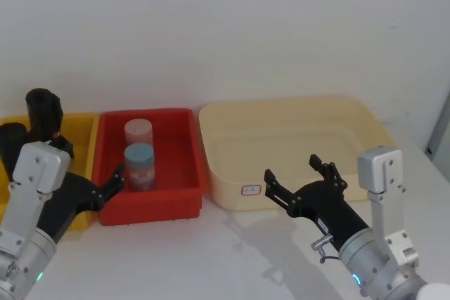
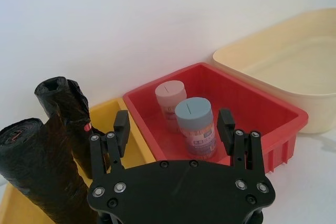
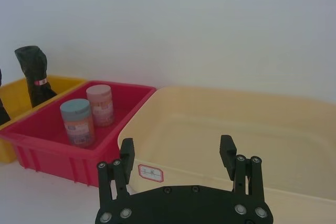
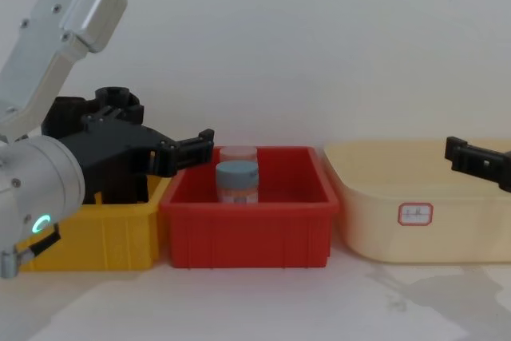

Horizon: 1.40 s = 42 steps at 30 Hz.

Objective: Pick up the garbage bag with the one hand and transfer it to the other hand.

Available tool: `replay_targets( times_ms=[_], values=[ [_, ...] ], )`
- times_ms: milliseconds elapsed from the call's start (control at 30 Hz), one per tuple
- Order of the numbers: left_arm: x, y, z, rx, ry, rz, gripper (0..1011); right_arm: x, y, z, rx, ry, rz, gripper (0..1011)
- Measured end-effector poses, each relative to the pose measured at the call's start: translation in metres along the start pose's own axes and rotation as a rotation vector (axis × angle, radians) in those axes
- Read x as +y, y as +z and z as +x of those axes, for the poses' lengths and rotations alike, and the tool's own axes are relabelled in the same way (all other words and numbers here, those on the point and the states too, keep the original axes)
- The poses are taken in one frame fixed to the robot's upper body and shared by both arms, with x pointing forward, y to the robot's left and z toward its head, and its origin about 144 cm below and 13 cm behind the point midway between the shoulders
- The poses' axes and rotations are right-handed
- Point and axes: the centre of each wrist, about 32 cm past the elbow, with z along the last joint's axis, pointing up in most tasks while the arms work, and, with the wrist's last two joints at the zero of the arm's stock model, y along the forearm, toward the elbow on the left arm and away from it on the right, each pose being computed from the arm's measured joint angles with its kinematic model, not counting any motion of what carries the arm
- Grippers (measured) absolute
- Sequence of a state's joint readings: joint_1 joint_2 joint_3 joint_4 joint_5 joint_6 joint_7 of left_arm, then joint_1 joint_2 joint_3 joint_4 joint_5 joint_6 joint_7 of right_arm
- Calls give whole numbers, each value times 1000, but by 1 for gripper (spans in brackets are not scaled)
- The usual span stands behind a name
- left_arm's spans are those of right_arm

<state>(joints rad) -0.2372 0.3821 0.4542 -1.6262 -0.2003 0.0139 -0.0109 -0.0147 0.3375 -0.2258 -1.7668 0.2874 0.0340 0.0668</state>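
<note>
Left gripper [image 1: 95, 163] is hovering with its two fingers spread apart and nothing between them, one finger reaching over the near corner of the red bin [image 1: 151, 209], the other over the yellow bin [image 1: 81, 121]. Two black rolls are standing upright in the yellow bin. The bag [image 1: 10, 142], the thicker one, is sitting just outside the gripper's left finger, not touching it. The red-marked roll [image 1: 43, 110] is standing beyond that finger. Two jars are standing in the red bin ahead of the open fingers, the blue-lidded jar [image 1: 140, 166] nearer and the pink-lidded jar [image 1: 138, 131] behind it. Right gripper [image 1: 294, 170] is hanging well apart from the left one, fingers spread and empty, just before the near wall of the cream bin [image 1: 281, 114]. Three bins are lining up side by side.
</note>
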Motion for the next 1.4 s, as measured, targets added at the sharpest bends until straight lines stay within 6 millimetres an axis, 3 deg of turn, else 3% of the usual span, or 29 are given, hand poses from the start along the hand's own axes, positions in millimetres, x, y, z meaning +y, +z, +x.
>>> replay_targets(
  times_ms=[1400],
  values=[
    [0,0,0,0,0,0,1000,0,0,0,0,0,0,1001]
  ],
)
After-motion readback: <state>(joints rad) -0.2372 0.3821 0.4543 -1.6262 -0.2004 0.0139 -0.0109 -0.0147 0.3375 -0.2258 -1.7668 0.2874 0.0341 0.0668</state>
